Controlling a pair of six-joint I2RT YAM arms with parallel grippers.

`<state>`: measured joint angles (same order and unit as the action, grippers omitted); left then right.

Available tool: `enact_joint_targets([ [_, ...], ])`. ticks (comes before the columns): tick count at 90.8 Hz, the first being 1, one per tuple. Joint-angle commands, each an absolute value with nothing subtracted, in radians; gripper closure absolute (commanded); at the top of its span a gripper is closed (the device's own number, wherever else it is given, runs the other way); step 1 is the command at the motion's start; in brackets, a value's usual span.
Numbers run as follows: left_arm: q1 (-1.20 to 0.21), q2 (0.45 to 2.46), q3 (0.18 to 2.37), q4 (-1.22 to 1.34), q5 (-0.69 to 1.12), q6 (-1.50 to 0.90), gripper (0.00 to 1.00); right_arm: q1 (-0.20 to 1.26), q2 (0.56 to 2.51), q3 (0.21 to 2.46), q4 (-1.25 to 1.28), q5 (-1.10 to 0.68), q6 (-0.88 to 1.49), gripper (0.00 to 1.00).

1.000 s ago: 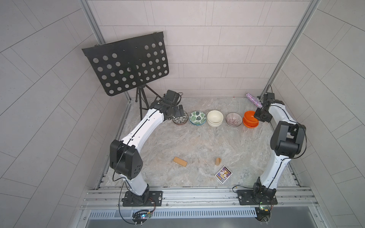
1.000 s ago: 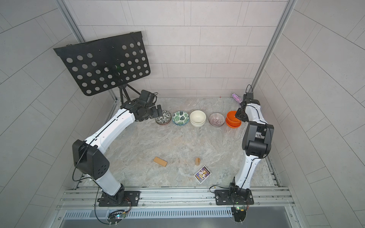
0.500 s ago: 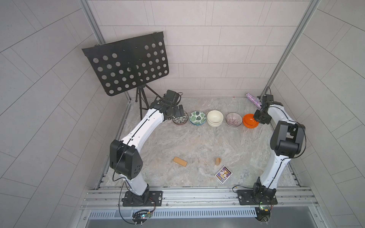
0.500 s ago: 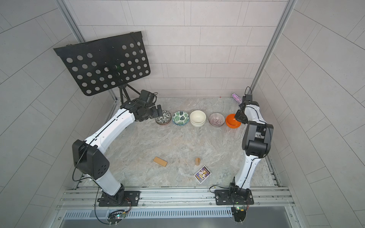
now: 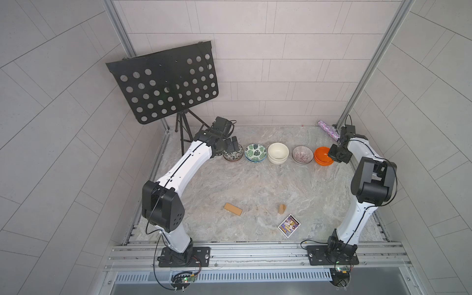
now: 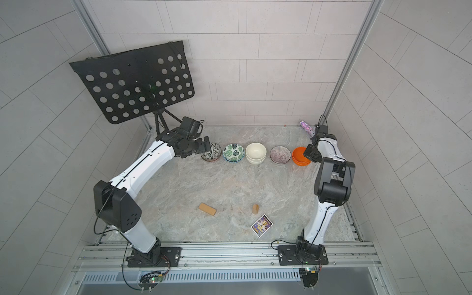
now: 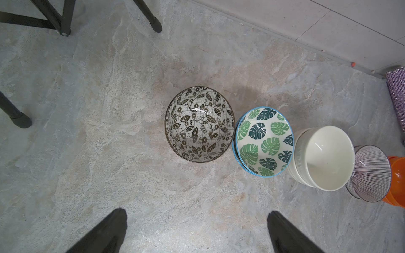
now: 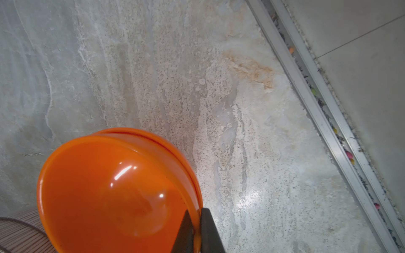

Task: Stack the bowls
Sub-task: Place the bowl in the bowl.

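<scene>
Bowls (image 5: 278, 152) stand in one row along far edge of table (image 5: 255, 189). Right gripper (image 8: 195, 213) pinched shut on rim of top orange bowl (image 8: 114, 192), nested in its twin. Left gripper (image 7: 196, 212) wide open, empty, just beside black leaf-print bowl (image 7: 199, 124).

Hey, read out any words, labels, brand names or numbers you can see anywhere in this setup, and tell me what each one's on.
No text here can be read.
The card has a colourful print; any lettering is too small and blurred to read.
The black-white leaf bowl and the green leaf bowl carry patterns only, and the orange bowl is plain.
The music stand shows no label.
</scene>
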<state>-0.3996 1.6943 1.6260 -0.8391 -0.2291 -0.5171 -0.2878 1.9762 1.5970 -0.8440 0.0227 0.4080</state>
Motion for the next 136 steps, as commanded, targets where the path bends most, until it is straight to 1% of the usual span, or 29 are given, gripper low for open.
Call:
enact_joint_targets([
  [1, -0.396, 1.690, 1.616, -0.848, -0.213, -0.520, 0.00, -0.293, 1.930, 1.584, -0.821, -0.004, 0.416, 0.94],
  [15, -0.396, 1.690, 1.616, -0.846, -0.208, -0.522, 0.00, -0.303, 1.932, 1.571, -0.816, -0.040, 0.418, 0.94],
  [34, -0.396, 1.687, 1.613, -0.844, -0.203, -0.522, 0.00, -0.312, 1.938, 1.556, -0.813, -0.051, 0.419, 0.91],
  [75, -0.396, 1.683, 1.612, -0.839, -0.195, -0.527, 0.00, -0.316, 1.906, 1.557, -0.814, -0.046, 0.423, 0.78],
  [94, -0.396, 1.683, 1.619, -0.837, -0.188, -0.528, 0.00, -0.322, 1.878, 1.547, -0.794, -0.040, 0.440, 0.79],
  [114, -0.396, 1.685, 1.621, -0.838, -0.189, -0.528, 0.00, -0.325, 1.898, 1.555, -0.788, -0.057, 0.443, 0.86],
  [136, -0.396, 1.690, 1.626, -0.836, -0.186, -0.528, 0.00, -0.329, 1.912, 1.551, -0.784, -0.068, 0.440, 0.87],
])
